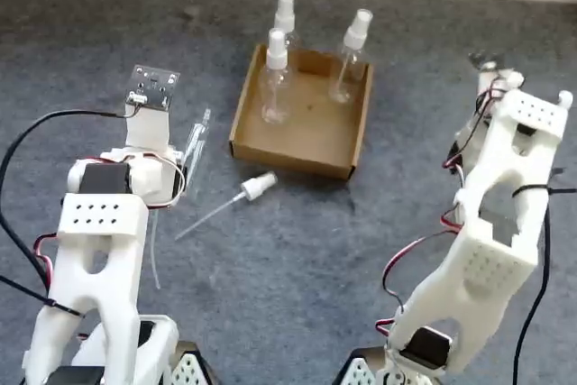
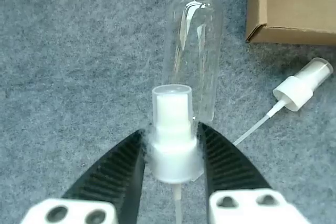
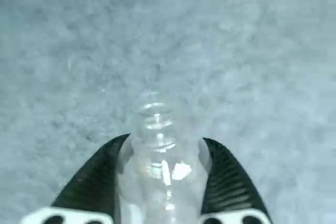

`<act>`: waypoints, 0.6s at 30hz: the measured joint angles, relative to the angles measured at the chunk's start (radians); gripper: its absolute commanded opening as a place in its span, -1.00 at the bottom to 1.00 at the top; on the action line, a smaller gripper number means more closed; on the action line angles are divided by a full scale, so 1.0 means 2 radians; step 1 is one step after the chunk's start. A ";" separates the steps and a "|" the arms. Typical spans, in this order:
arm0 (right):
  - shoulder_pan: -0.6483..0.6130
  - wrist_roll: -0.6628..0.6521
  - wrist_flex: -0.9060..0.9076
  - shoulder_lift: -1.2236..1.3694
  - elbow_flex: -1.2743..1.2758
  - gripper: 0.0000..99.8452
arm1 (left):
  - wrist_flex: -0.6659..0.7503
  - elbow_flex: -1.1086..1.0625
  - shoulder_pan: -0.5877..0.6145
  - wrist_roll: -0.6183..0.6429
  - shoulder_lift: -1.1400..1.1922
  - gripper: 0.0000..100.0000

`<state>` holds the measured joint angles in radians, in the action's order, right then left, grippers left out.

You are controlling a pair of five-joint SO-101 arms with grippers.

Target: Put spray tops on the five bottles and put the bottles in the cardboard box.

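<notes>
My left gripper (image 2: 172, 132) is shut on a white spray top (image 2: 172, 150), whose thin tube hangs down between the fingers. Just beyond it a clear uncapped bottle (image 2: 191, 61) lies on its side on the grey carpet, beside the left arm (image 1: 99, 214) as bottle (image 1: 196, 142). A second loose spray top (image 1: 257, 187) with its tube lies in front of the cardboard box (image 1: 347, 137). Three bottles with spray tops on, such as bottle (image 1: 275, 78), stand in the box. My right gripper (image 3: 165, 140) is shut on a clear bottle (image 3: 157, 156) with an open neck, held above the carpet.
The right arm (image 1: 505, 187) stands to the right of the box, with red and black cables along it. A corner of the box (image 2: 294, 9) and the loose spray top (image 2: 302, 90) lie close to the left gripper. Grey carpet covers the table.
</notes>
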<state>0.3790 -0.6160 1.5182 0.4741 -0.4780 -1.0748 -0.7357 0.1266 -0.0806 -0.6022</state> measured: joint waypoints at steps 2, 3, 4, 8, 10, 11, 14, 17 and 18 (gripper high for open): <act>-0.005 0.015 0.002 -0.037 0.000 -0.99 | 0.000 0.000 0.000 0.002 0.000 -0.99; -0.012 0.024 0.002 -0.056 0.000 -0.99 | 0.000 0.000 0.000 0.002 0.000 -0.99; -0.023 0.032 0.002 -0.077 0.000 -0.99 | 0.000 0.000 0.000 0.002 -0.002 -0.99; -0.080 0.072 0.005 -0.164 0.012 -0.99 | 0.000 0.000 0.000 0.002 -0.037 -0.99; -0.115 0.088 0.005 -0.216 0.044 -0.99 | 0.000 0.000 0.000 0.002 -0.068 -0.99; -0.136 0.095 0.005 -0.242 0.067 -0.99 | -0.001 0.000 0.000 0.002 -0.088 -0.99; -0.201 0.114 -0.024 -0.328 0.162 -0.99 | -0.013 0.002 0.000 0.002 -0.148 -0.99; -0.265 0.132 -0.083 -0.411 0.281 -0.99 | -0.022 0.015 0.000 0.003 -0.198 -0.99; -0.288 0.138 -0.101 -0.435 0.318 -0.99 | -0.024 0.021 0.000 0.003 -0.210 -0.99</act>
<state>-0.1964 -0.3399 1.3157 -0.3959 0.1588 -1.1224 -0.6928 0.1266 -0.0744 -1.0226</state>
